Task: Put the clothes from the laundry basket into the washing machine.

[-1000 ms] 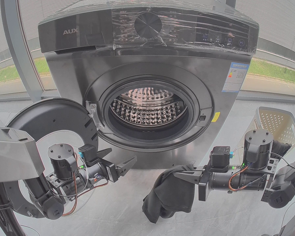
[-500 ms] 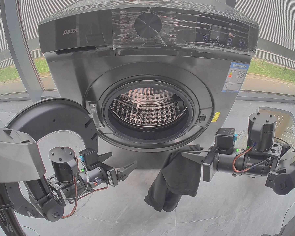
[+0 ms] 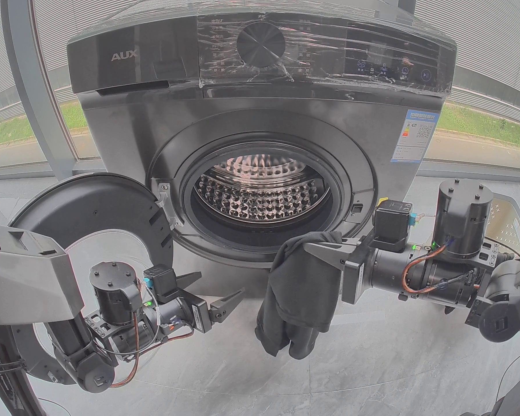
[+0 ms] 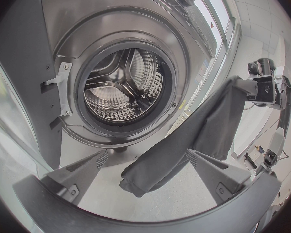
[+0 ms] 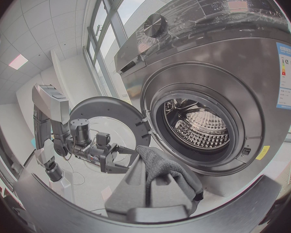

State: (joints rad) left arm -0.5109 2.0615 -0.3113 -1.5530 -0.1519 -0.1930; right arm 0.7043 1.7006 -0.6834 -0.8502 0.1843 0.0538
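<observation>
Found the dark garment hanging in the air just below and in front of the open drum mouth, clear of the floor and not yet over the edge of the opening. Judged it soft and light: limp cloth, folded on itself, two ends dangling low, no stiffness to steer by. Expected neither slipperiness nor fragility. Expected swing and snagging instead, with the trailing ends likely to catch on the mouth's edge or drop outside if fed in shallowly.

Saw the right hand pinching it at a bunched fold near the top, fingers pressed together on the cloth, a hump of fabric draped over them in the right wrist view. Rated that hold as sound for carrying. Would have preferred a grip nearer the middle of the bundle, for less hanging tail. Reckoned on a deep reach into the drum before any release, tail end first over the lip.

Noted the washing machine straight ahead, its round door swung wide to the left. Saw the left hand low in front of that door — fingers spread, holding nothing, well apart from the garment. Made out the pale laundry basket on the floor to the right of the machine, behind the right arm. Could not tell its contents.
</observation>
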